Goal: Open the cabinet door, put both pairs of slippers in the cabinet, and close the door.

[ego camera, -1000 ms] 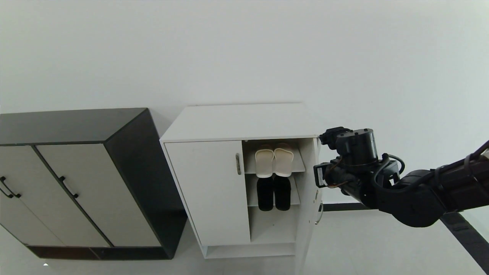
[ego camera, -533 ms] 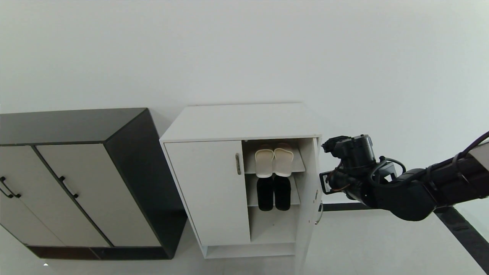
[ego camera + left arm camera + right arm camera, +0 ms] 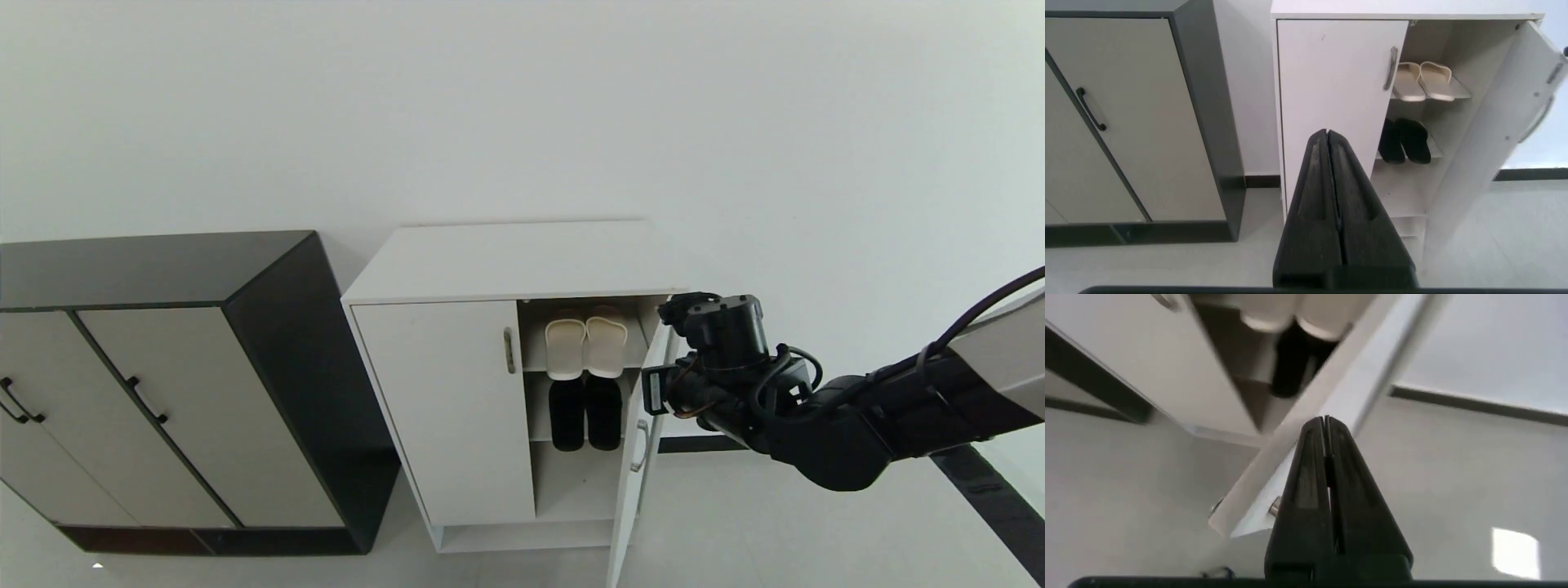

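- The cabinet door (image 3: 630,498), the right-hand one of the white cabinet (image 3: 506,261), stands partly open. It is hinged on the cabinet's right edge, and its free edge swings out toward the camera.
- Its curved handle (image 3: 641,445) shows on the outer face.
- The white slippers (image 3: 586,343) lie side by side on the top shelf, reaching the shelf's front edge.
- The black slippers (image 3: 584,415) lie side by side on the shelf directly below, also at its front edge.
- The cabinet's left door (image 3: 445,408) is closed and has a small metal handle near its inner edge.
- The right pincer (image 3: 655,390) is at the outer face of the open door, in its upper half and above the handle. Its fingers are pressed together with nothing between them. Whether the tip actually touches the panel cannot be told.
- The left pincer (image 3: 1328,147) is also pressed together and holds nothing. It is well back from the cabinet and points toward the closed left door.
- A dark cabinet (image 3: 163,269) with pale doors stands just to the left of the white one, against the same wall.
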Tool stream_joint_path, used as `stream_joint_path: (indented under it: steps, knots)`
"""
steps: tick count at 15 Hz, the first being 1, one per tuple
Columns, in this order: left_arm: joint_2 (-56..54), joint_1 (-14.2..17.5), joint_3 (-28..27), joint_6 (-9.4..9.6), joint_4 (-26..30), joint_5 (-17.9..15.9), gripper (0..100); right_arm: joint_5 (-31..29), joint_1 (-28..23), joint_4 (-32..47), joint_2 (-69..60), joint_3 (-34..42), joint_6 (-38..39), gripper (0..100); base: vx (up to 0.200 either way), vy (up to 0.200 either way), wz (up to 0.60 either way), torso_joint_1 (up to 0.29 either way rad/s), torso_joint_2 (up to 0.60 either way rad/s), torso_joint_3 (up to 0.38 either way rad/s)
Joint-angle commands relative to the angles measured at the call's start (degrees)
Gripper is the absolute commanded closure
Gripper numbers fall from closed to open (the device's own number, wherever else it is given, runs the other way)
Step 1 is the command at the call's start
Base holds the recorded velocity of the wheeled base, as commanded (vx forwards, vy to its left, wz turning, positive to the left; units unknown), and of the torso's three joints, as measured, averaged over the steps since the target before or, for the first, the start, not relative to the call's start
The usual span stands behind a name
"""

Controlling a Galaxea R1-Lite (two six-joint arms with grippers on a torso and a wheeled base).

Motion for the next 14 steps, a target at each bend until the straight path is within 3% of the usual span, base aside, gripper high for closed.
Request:
stream_joint_path:
  steps: [1, 3, 7, 14]
  knots:
    - [0.0, 0.0, 0.0, -0.04, 0.0, 0.0, 100, 0.5, 0.3, -1.6, 1.4, 0.3, 0.1, 100, 0.0, 0.0, 0.0, 0.0, 0.0, 0.0]
    - [0.0, 0.0, 0.0, -0.04, 0.0, 0.0, 100, 1.0, 0.4, -2.7, 0.7, 1.2, 0.2, 100, 0.0, 0.0, 0.0, 0.0, 0.0, 0.0]
    - [0.0, 0.0, 0.0, 0.05, 0.0, 0.0, 100, 12.6, 0.5, -9.3, -1.3, 7.0, 0.1, 100, 0.0, 0.0, 0.0, 0.0, 0.0, 0.0]
    - [0.0, 0.0, 0.0, 0.05, 0.0, -0.1, 100, 25.8, 0.4, -10.7, -4.0, 13.2, -0.1, 100, 0.0, 0.0, 0.0, 0.0, 0.0, 0.0]
